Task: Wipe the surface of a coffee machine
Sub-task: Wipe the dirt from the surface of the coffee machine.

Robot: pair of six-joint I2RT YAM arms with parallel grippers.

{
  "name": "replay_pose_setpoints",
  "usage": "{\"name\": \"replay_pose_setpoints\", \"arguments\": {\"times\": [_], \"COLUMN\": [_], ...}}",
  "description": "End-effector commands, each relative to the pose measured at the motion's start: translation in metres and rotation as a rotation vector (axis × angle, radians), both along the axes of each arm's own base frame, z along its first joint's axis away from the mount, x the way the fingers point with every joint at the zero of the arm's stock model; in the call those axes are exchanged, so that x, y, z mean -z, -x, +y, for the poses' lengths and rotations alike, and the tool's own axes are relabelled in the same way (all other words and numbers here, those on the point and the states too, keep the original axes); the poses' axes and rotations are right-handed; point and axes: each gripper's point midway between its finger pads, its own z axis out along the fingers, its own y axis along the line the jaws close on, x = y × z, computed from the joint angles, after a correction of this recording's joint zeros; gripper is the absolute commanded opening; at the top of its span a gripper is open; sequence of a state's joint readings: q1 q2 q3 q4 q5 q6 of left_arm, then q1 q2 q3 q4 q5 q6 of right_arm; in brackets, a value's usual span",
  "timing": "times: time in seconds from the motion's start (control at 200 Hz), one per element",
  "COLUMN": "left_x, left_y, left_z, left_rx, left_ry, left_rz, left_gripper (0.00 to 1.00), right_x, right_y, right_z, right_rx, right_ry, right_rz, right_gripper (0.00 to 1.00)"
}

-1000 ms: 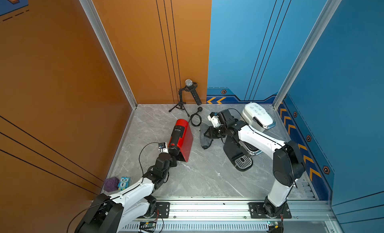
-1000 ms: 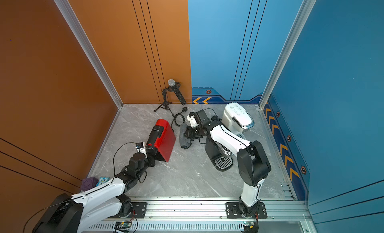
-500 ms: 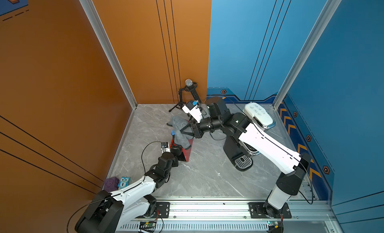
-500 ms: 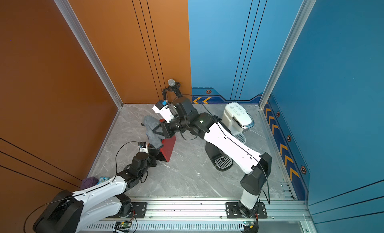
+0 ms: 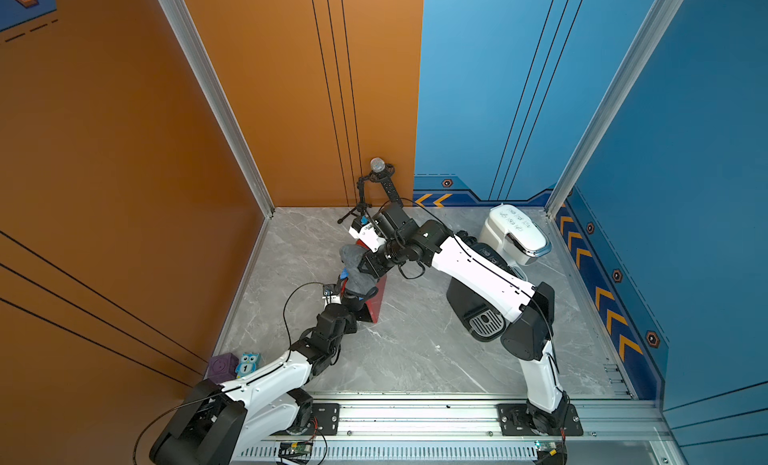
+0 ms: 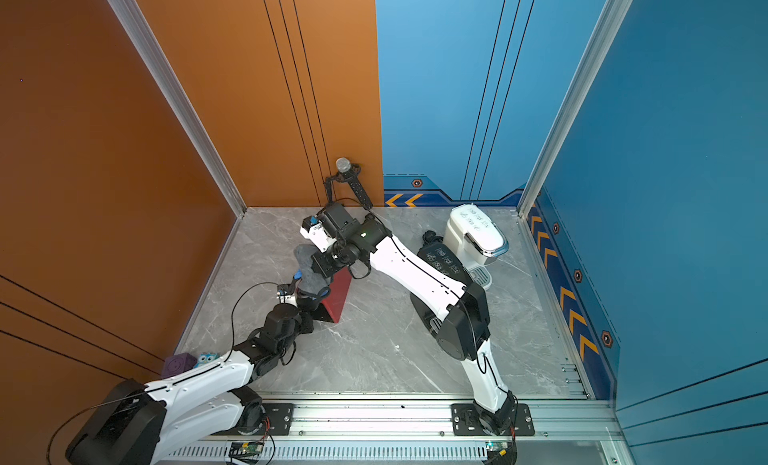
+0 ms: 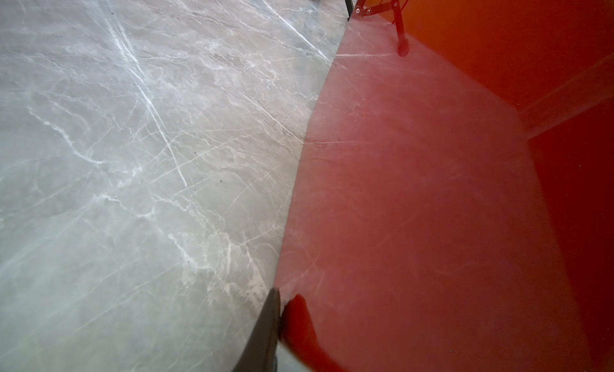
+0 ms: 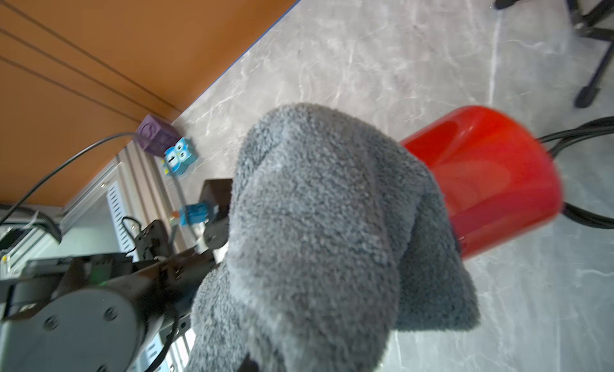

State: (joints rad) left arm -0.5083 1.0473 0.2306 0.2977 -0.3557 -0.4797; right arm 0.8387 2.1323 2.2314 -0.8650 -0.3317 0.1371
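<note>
- While the right end effector (image 5: 363, 269) is clamping shut on the grey cloth (image 5: 354, 261), the cloth is draping over the top of the red coffee machine (image 5: 377, 294); both top views are showing this, cloth also at (image 6: 309, 269).
- Red coffee machine is sitting on the desk (image 5: 415, 355) at about 9 o'clock from desk centre, with only its lower red side showing past the cloth (image 6: 340, 288).
- Right wrist view: cloth (image 8: 319, 220) is filling the middle of the frame and the rounded red end (image 8: 491, 174) is sticking out beside it.
- Left end effector (image 5: 357, 294) is sitting at the machine's 6 o'clock end, partly under the cloth.
- Left wrist view: one dark finger (image 7: 265, 330) is touching the glossy red wall (image 7: 432, 204); cannot tell whether it is closed or gripping.
- Right arm is crossing above the black coffee machine (image 5: 473, 313) at 3 o'clock.
- White coffee machine (image 5: 513, 234) is standing at 2 o'clock, mic tripod (image 5: 376, 180) at 11 o'clock.
- Purple cube (image 5: 222, 365) and owl block (image 5: 248, 363) are sitting side by side at 8 o'clock.
</note>
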Motion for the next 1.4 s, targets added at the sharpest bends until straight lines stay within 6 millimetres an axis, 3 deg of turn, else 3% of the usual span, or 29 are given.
{"name": "replay_pose_setpoints", "arguments": {"times": [0.0,0.145,0.21,0.24,0.44,0.58,0.656,0.761,0.916,1.126,1.251,1.391], "left_x": [0.010,0.006,0.005,0.004,0.009,0.019,0.020,0.021,0.022,0.021,0.017,0.012], "left_y": [0.008,0.009,0.010,0.010,0.011,0.013,0.013,0.012,0.009,0.009,0.009,0.008], "left_z": [-0.005,-0.002,0.000,0.001,0.002,0.003,0.005,0.007,0.005,0.003,0.006,0.014], "left_rx": [0.019,0.016,0.010,0.009,0.004,-0.007,-0.017,-0.030,-0.022,-0.008,-0.016,-0.046], "left_ry": [0.026,0.008,0.004,0.001,0.006,0.023,0.032,0.044,0.046,0.044,0.038,0.018], "left_rz": [0.073,0.077,0.076,0.076,0.100,0.140,0.148,0.166,0.183,0.182,0.173,0.188], "left_gripper": [0.00,0.00,0.00,0.00,0.00,0.00,0.00,0.00,0.00,0.00,0.00,0.04], "right_x": [0.044,0.066,0.071,0.073,0.073,0.076,0.073,0.069,0.079,0.102,0.104,0.104], "right_y": [-0.040,-0.075,-0.079,-0.094,-0.113,-0.153,-0.164,-0.159,-0.149,-0.133,-0.124,-0.100], "right_z": [-0.021,-0.034,-0.033,-0.046,-0.042,-0.047,-0.042,-0.024,-0.005,0.010,0.017,0.019], "right_rx": [0.136,0.216,0.224,0.264,0.294,0.402,0.403,0.340,0.276,0.246,0.207,0.144], "right_ry": [0.103,0.097,0.076,0.067,-0.023,-0.136,-0.182,-0.245,-0.261,-0.221,-0.224,-0.196], "right_rz": [0.058,0.109,0.139,0.151,0.196,0.254,0.250,0.280,0.300,0.323,0.342,0.367], "right_gripper": [0.13,0.12,0.13,0.12,0.13,0.12,0.12,0.13,0.13,0.13,0.13,0.13]}}
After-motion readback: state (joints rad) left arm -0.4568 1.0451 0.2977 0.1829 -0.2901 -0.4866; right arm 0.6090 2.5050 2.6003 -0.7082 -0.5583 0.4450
